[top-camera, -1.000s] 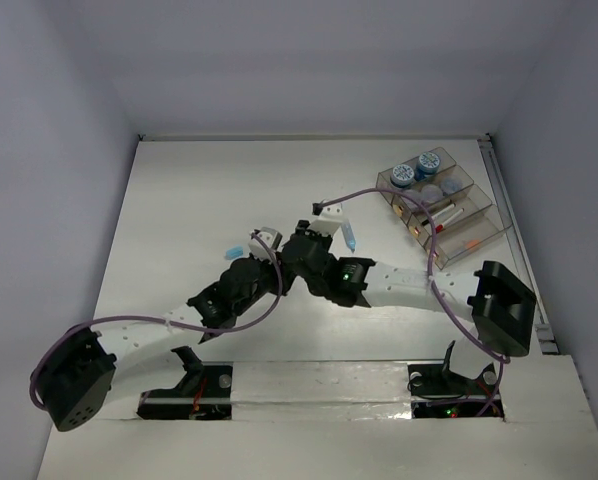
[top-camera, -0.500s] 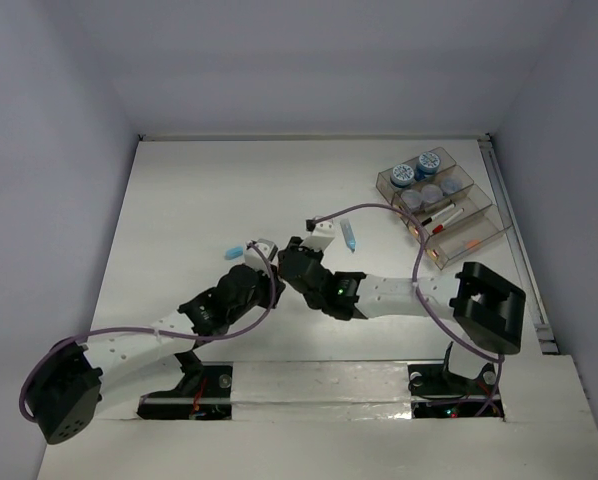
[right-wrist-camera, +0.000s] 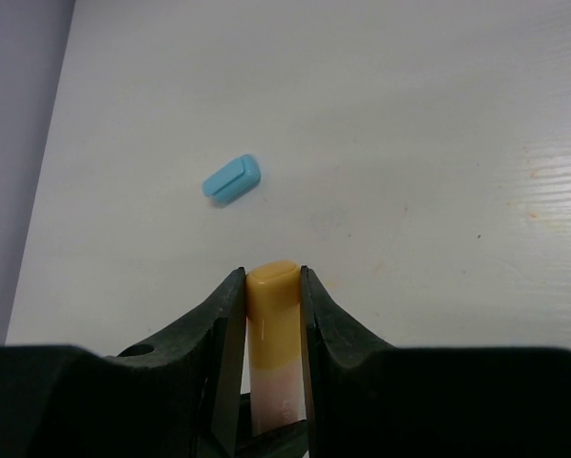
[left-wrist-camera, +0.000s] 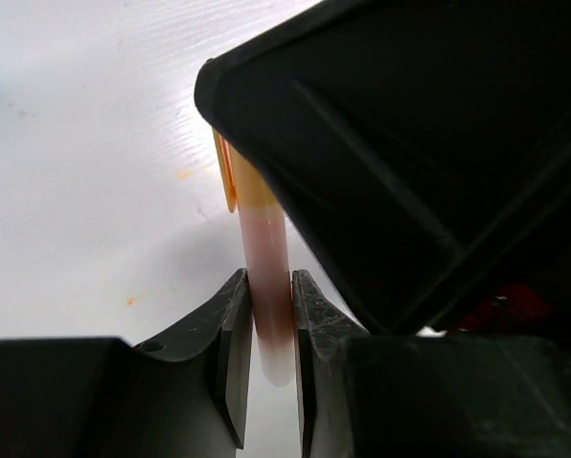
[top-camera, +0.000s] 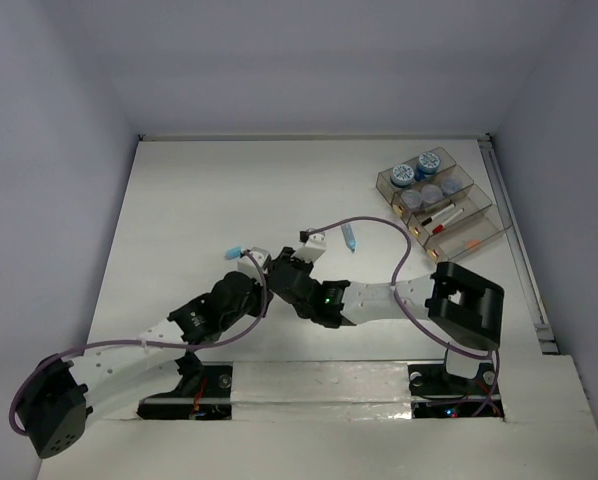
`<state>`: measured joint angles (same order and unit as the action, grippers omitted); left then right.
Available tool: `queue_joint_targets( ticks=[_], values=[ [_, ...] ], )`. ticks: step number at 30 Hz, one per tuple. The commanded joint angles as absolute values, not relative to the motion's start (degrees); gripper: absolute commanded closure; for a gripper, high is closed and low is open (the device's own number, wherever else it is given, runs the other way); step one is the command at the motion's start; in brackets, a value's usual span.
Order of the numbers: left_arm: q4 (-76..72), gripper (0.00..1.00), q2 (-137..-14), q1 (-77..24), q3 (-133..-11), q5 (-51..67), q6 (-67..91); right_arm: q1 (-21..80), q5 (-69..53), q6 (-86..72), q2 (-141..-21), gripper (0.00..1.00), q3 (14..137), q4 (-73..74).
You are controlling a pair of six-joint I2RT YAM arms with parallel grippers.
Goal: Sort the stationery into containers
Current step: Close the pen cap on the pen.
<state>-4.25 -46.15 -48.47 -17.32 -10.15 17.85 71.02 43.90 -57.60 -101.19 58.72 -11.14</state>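
Observation:
A short pink stick with an orange-yellow cap is held from both ends. My left gripper [left-wrist-camera: 268,315] is shut on its pink body [left-wrist-camera: 267,277]. My right gripper [right-wrist-camera: 271,286] is shut on the capped end [right-wrist-camera: 271,320]. The two grippers meet nose to nose in the top view, left [top-camera: 265,262] and right [top-camera: 289,263], low over the table near its middle. The stick is hidden between them there. A light-blue piece [top-camera: 235,250] lies just left of them and also shows in the right wrist view [right-wrist-camera: 232,178]. A blue stick [top-camera: 350,238] lies to their right.
The smoky-brown organiser tray [top-camera: 475,246] stands at the back right. It holds two jars with blue lids [top-camera: 403,174], further jars, pens and an orange stick. The right arm's cable [top-camera: 379,225] arcs over the table. The right gripper's black body [left-wrist-camera: 438,143] fills the upper right of the left wrist view.
Both grippers have drawn back together towards the near edge and a little left. The blue stick and the light-blue piece have stayed where they lay.

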Motion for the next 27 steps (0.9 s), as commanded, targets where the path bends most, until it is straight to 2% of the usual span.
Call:
queue_joint_targets(
  ticks=[1,8,14,20,24,27],
  values=[
    [-34.6,1.00,-40.2,-47.5,-21.6,-17.0,16.2,80.7,21.6,-59.6,-107.3,1.00,57.8,-3.6],
    [-35.4,1.00,-33.6,-47.5,-19.9,-19.0,15.9,80.7,20.7,-59.9,-106.0,1.00,56.3,-5.4],
    [-35.9,1.00,-39.7,-47.5,-20.9,-12.6,16.1,75.7,25.0,-56.9,-100.2,1.00,54.9,-5.3],
    [-34.9,0.70,-46.4,-47.5,-23.1,-10.1,15.8,64.8,26.6,-50.8,-90.4,1.00,54.3,-6.7],
    [-34.8,0.47,-48.9,-47.5,-23.9,-8.4,15.2,57.2,28.1,-48.0,-87.0,1.00,57.0,-4.8],
    [-34.5,0.41,-50.3,-47.5,-24.6,-7.8,15.0,49.1,25.3,-49.5,-84.3,1.00,55.7,-5.4]
  ],
)
